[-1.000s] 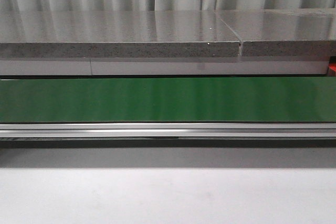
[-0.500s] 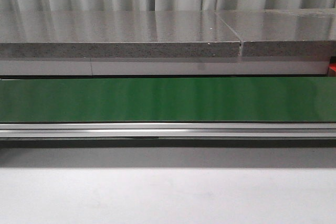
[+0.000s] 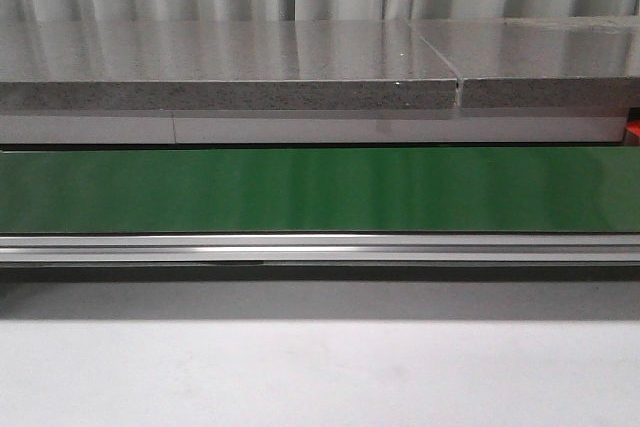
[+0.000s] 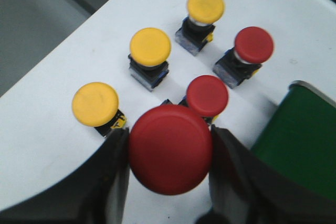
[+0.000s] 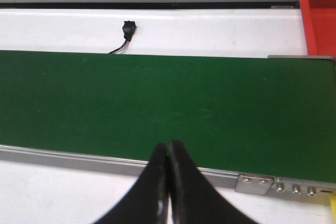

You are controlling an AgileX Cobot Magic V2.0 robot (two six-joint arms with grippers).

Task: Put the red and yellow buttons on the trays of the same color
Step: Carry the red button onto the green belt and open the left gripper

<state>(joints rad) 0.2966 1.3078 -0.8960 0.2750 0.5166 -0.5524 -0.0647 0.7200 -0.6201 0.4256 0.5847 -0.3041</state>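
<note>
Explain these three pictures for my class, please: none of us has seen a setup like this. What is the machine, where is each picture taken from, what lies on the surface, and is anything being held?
The machine is a robot with two arms, each ending in a two-fingered gripper. One camera looks forward over the table; it shows only a long green conveyor belt and a grey stone-like shelf behind it.

The other two cameras sit on the wrists. The left wrist view shows the left gripper clamped on a big red button. Below it, on the white table, stand three yellow buttons and two more red buttons.

The right wrist view shows the right gripper, its fingers pressed together and holding nothing, above the belt. A red tray peeks in at the edge, and a small black plug with wires lies beyond the belt.
</note>
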